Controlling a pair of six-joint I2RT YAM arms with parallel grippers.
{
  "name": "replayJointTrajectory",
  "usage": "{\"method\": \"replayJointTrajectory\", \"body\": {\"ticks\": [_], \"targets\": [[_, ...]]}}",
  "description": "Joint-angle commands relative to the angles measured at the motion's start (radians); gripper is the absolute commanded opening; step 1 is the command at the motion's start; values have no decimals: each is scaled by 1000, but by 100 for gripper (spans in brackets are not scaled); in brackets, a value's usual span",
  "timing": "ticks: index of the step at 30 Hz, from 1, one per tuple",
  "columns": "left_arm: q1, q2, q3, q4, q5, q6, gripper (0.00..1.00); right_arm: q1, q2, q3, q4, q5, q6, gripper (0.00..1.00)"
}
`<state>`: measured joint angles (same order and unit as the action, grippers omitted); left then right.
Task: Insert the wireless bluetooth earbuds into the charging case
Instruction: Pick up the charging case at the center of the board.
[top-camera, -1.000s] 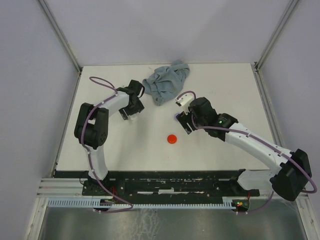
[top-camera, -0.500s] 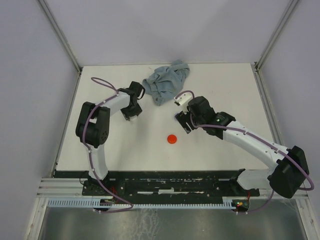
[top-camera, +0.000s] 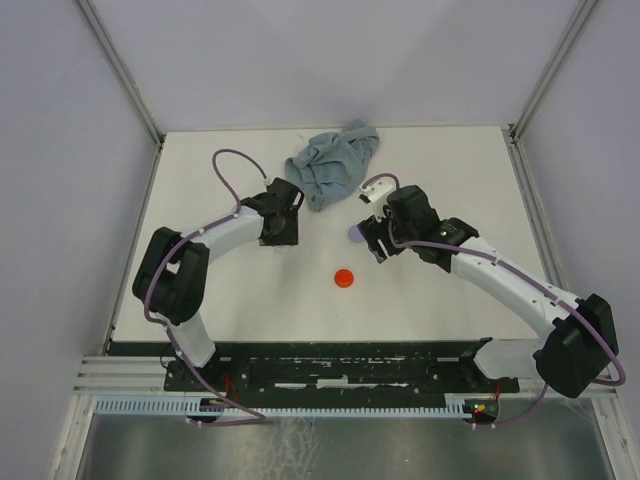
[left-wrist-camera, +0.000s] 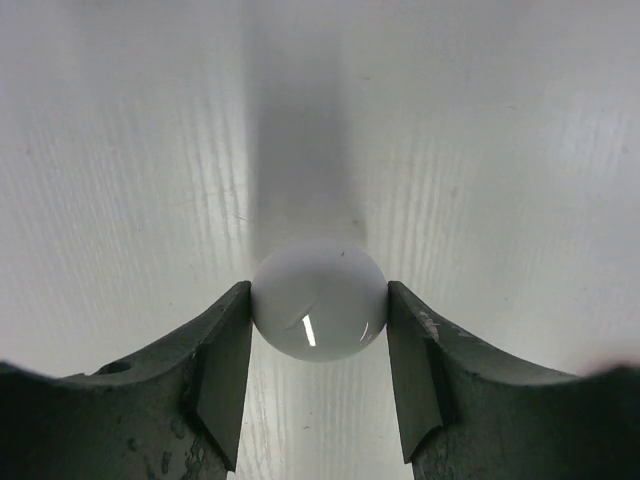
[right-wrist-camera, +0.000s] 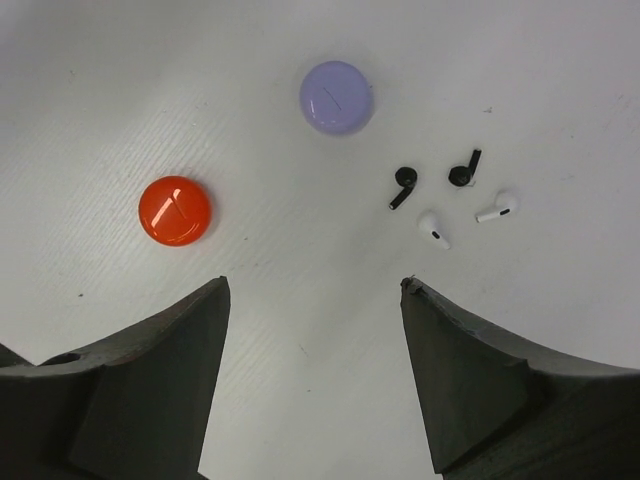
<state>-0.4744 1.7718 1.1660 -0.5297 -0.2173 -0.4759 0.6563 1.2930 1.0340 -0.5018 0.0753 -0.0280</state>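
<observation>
Claw L (left-wrist-camera: 318, 302) pinching white round case (left-wrist-camera: 320, 318), arm stretched fwd | claw R (right-wrist-camera: 312, 288) spread, aimed down

A white tabletop (top-camera: 450, 170) carries a crumpled grey-blue cloth (top-camera: 333, 163) near its far edge. The left arm reaches in from the left, and the left tool (top-camera: 281, 240) points down near the cloth's left end. The right arm stretches in from the right. The right tool (top-camera: 376, 247) hangs just beside a lilac disc (top-camera: 355, 233). A red disc (top-camera: 345, 278) lies apart, nearer the bases.
</observation>
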Motion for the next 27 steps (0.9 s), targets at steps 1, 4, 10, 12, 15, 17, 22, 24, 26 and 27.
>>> {"method": "replayJointTrajectory", "body": {"ticks": [1,4,10,12,15,17,22,24,26,27], "targets": [[-58,-133,-74,210,37,256,53,-44,-15,30,-16,-113,80,77],[-109,-188,-122,288,38,360,54,-79,3,58,-43,-189,124,77],[-160,-300,-225,463,92,502,57,-136,46,134,-85,-319,225,75],[-177,-349,-282,536,114,565,57,-146,60,153,-93,-364,238,75],[-204,-436,-381,705,186,690,50,-157,94,193,-118,-405,248,74],[-215,-481,-434,795,248,760,49,-157,114,227,-142,-424,254,73],[-239,-549,-476,861,307,903,47,-157,157,307,-167,-506,302,69],[-245,-563,-485,873,321,945,47,-155,170,330,-150,-556,347,68],[-253,-575,-495,887,345,1000,45,-151,182,351,-139,-598,381,67],[-260,-580,-497,890,352,1020,45,-146,187,364,-139,-610,391,66]]}}
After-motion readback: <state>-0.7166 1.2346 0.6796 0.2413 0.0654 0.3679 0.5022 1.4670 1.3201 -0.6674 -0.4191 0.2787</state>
